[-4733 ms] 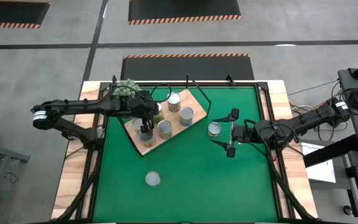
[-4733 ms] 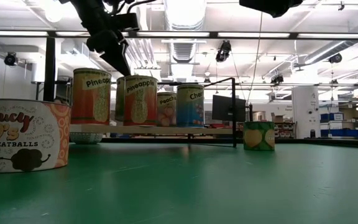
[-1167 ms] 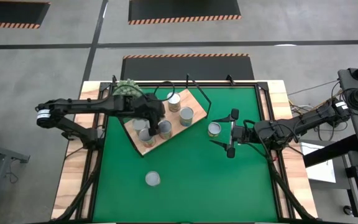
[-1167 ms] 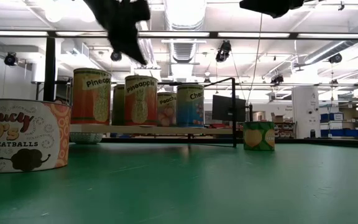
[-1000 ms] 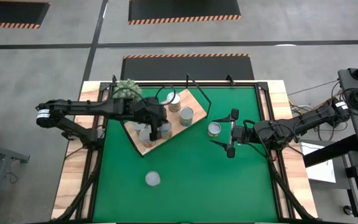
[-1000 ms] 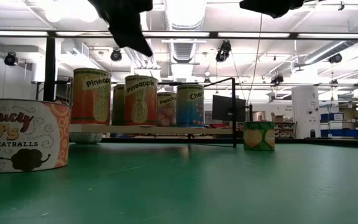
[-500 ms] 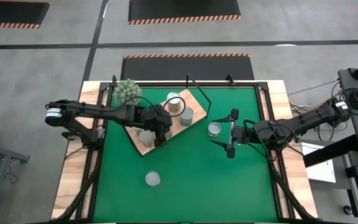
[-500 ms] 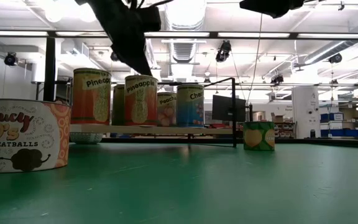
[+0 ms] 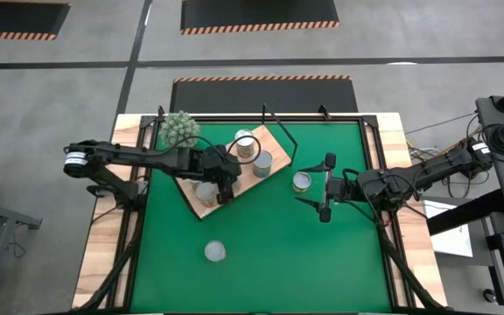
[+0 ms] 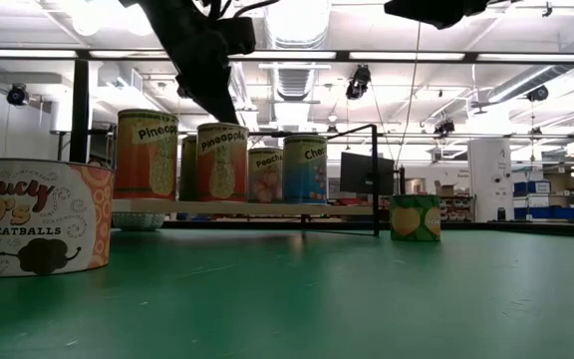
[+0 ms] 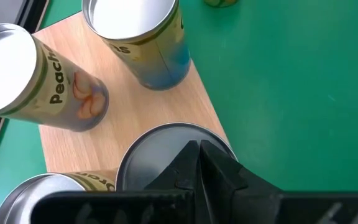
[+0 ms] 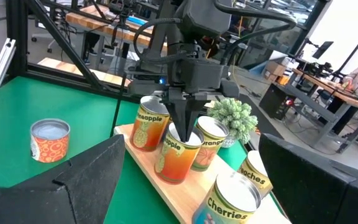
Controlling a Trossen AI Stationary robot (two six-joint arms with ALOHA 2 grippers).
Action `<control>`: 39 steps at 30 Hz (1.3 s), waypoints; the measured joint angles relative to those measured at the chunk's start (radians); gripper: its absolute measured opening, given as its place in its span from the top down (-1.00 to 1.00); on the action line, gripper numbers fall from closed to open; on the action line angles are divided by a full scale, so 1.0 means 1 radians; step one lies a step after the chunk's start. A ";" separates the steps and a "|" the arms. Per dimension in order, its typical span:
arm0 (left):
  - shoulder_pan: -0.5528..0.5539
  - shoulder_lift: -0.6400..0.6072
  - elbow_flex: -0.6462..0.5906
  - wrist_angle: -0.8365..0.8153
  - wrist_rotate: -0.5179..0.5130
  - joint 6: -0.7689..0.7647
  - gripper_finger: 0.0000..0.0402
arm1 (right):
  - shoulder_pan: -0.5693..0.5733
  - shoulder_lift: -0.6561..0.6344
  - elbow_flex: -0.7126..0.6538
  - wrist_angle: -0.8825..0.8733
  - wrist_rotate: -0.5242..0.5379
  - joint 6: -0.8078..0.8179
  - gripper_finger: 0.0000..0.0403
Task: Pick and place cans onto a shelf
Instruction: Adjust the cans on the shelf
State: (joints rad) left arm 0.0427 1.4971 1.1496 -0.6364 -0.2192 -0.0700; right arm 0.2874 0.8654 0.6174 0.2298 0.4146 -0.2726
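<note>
Fingers pinched together to a point, the left gripper (image 12: 184, 119) presses down on the lid of a Pineapple can (image 10: 221, 163) standing on the shelf (image 9: 210, 206) — holding nothing, tip touching the silver top near its rim. That can looks slightly tilted in the low view, so my guess is the closed tip is nudging it into line rather than gripping it.

Five or so cans stand upright on the wooden shelf, axes vertical; readable labels are Pineapple, Orange (image 12: 207, 144), Peaches (image 11: 53, 87) and Cherries (image 12: 230, 203). Two cans are not yet shelved. One with a green and yellow label (image 9: 301, 181) sits on the green bench mat just in front of the right gripper (image 9: 325, 186), whose fingers are spread wide and aimed at it — the right arm is plainly nearer, and a straight reach forward would bracket it. The other, lettered "Saucy O's … Meatballs" (image 10: 38, 216), stands alone on the mat (image 9: 214, 252), well apart from both arms, nearer the left one.
</note>
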 joint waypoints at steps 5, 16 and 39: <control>0.000 -0.001 0.000 -0.004 0.000 0.000 1.00 | 0.000 0.000 0.000 -0.009 0.000 0.000 -0.78; -0.013 -0.036 0.000 0.005 0.001 0.004 1.00 | 0.000 0.000 0.000 -0.015 0.002 0.003 -0.78; -0.407 -0.150 -0.020 0.149 -0.495 0.198 1.00 | -0.019 0.112 0.211 -0.401 0.006 0.211 -0.42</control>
State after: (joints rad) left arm -0.3641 1.3468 1.1297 -0.4869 -0.7145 0.1278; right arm 0.2686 0.9771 0.8281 -0.1711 0.4210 -0.0611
